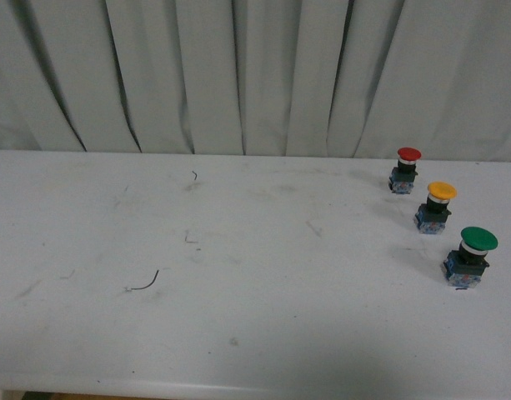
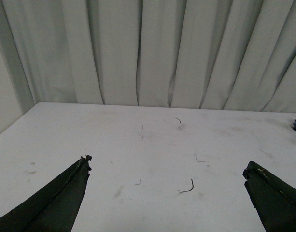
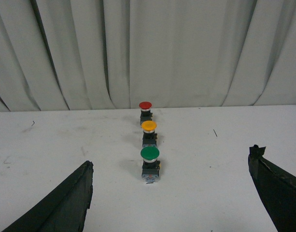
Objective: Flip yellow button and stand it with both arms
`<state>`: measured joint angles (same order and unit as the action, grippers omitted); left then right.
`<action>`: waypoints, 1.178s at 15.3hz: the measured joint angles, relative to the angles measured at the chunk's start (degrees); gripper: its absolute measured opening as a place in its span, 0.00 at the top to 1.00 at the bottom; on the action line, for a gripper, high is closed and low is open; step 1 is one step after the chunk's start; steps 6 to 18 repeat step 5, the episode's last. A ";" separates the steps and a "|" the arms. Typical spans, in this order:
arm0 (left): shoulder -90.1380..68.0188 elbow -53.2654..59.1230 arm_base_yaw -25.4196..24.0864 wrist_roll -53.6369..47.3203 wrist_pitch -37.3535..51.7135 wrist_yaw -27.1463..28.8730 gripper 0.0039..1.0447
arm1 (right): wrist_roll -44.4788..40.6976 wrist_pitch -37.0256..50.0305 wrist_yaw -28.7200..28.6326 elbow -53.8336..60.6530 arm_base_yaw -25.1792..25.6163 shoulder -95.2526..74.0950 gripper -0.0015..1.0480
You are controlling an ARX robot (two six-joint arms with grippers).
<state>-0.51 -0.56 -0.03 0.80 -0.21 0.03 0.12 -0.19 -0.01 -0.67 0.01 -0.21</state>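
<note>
I see a scuffed white table (image 1: pixel 238 275) before pale grey pleated curtains (image 1: pixel 238 75). Both my black grippers, left (image 2: pixel 167 166) and right (image 3: pixel 172 164), hang spread wide over it, holding nothing. Far right stand three push-buttons upright in a row: large green-capped switch (image 1: pixel 469 256), yellow button (image 1: pixel 436 207) between, red-capped switch (image 1: pixel 405 169) rearmost.

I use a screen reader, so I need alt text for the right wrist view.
Three push-button switches stand upright in a row on a white table: green-capped switch nearest, the yellow button in the middle, red-capped switch farthest, before a grey curtain. The right tool is open, its dark fingers framing the foreground.
</note>
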 joint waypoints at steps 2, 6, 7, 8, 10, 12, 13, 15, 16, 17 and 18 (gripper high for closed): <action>0.00 0.00 0.00 0.00 0.02 0.00 0.06 | 0.02 0.00 0.00 0.00 0.00 0.00 0.06; 0.00 0.00 0.00 0.00 0.00 0.00 0.06 | 0.02 0.00 0.00 0.00 0.00 0.00 0.06; 0.00 0.00 0.00 0.00 0.00 0.00 0.06 | 0.02 0.00 0.00 0.00 0.00 0.00 0.06; 0.00 0.00 0.00 0.00 0.00 0.00 0.06 | 0.02 0.00 0.00 0.00 0.00 0.00 0.06; 0.00 0.00 0.00 0.00 0.00 0.00 0.06 | 0.02 0.00 0.00 0.00 0.00 0.00 0.06; 0.00 0.00 0.00 0.00 0.00 0.00 0.06 | 0.02 0.00 0.00 0.00 0.00 0.00 0.06; 0.00 0.00 0.00 0.00 0.00 0.00 0.06 | 0.02 0.00 0.00 0.00 0.00 0.00 0.06; 0.00 0.00 0.00 0.00 0.00 0.00 0.06 | 0.02 0.00 0.00 0.00 0.00 0.00 0.06; 0.00 0.00 0.00 0.00 0.00 0.00 0.06 | 0.02 0.00 0.00 0.00 0.00 0.00 0.06; 0.00 0.00 0.00 0.00 0.00 0.00 0.06 | 0.02 0.00 0.00 0.00 0.00 0.00 0.06; 0.00 0.00 0.00 0.00 0.00 0.00 0.06 | 0.02 0.00 0.00 0.00 0.00 0.00 0.06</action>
